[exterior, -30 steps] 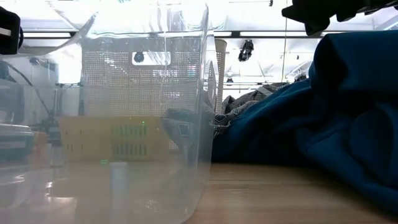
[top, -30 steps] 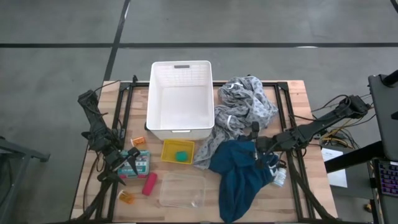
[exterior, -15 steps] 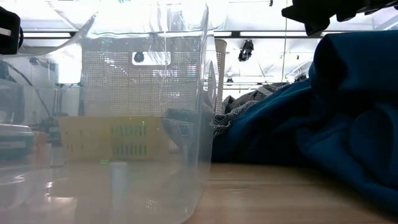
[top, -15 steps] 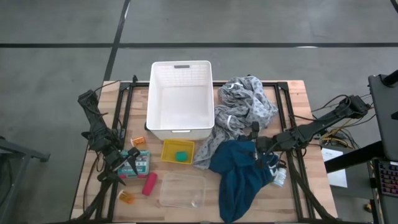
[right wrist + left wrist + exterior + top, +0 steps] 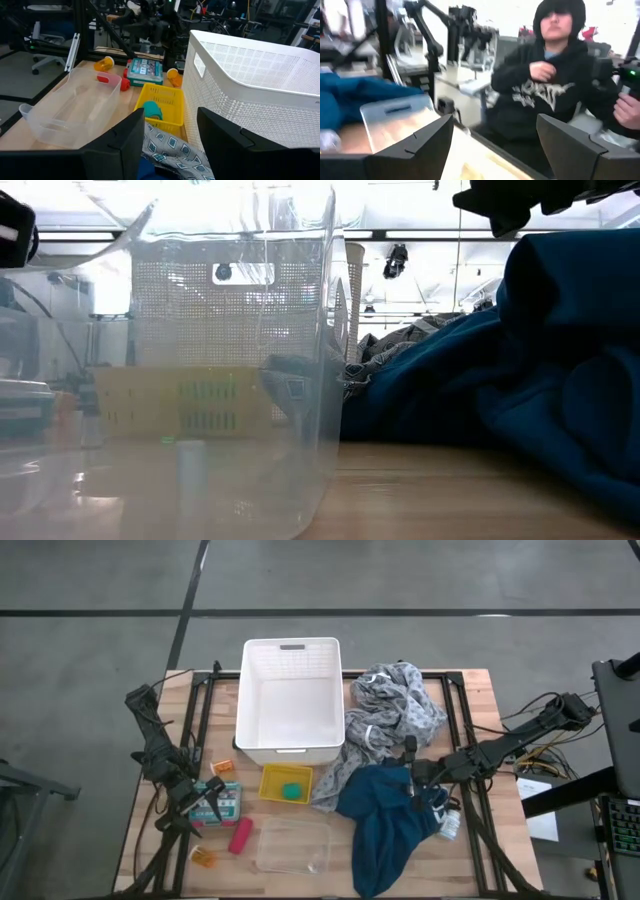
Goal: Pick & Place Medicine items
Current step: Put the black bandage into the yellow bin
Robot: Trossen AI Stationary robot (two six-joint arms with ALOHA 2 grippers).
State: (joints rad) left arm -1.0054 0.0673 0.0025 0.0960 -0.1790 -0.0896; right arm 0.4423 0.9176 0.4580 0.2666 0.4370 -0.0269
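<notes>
On the wooden bench [image 5: 470, 690] the largest thing is the white perforated basket [image 5: 289, 700], set toward the far edge at the middle. Just beside it on the right lies the grey patterned cloth [image 5: 392, 720], and nearer the front edge the teal-blue cloth [image 5: 385, 820] spreads out, touching the grey one. A clear plastic tub [image 5: 292, 845] sits at the front, left of the blue cloth, and a small yellow basket [image 5: 285, 782] stands between it and the white basket, holding a dark green roll [image 5: 291, 791].

The medicine items cluster on the left side. A teal labelled box [image 5: 222, 802] lies flat beside the yellow basket; a pink-red cylinder [image 5: 240, 835] lies just left of the tub; one orange pill bottle [image 5: 204, 858] is near the front edge and another orange pill bottle [image 5: 221, 768] is behind the box. A white labelled bottle [image 5: 449, 826] lies at the right rim of the blue cloth.

The left hand [image 5: 207, 802] hovers above the labelled box, fingers spread wide and holding nothing. The right hand [image 5: 413, 785] hovers over the blue cloth, fingers [image 5: 220, 137] partly apart with nothing between them. A person in a dark hoodie [image 5: 555, 95] sits beyond the bench.
</notes>
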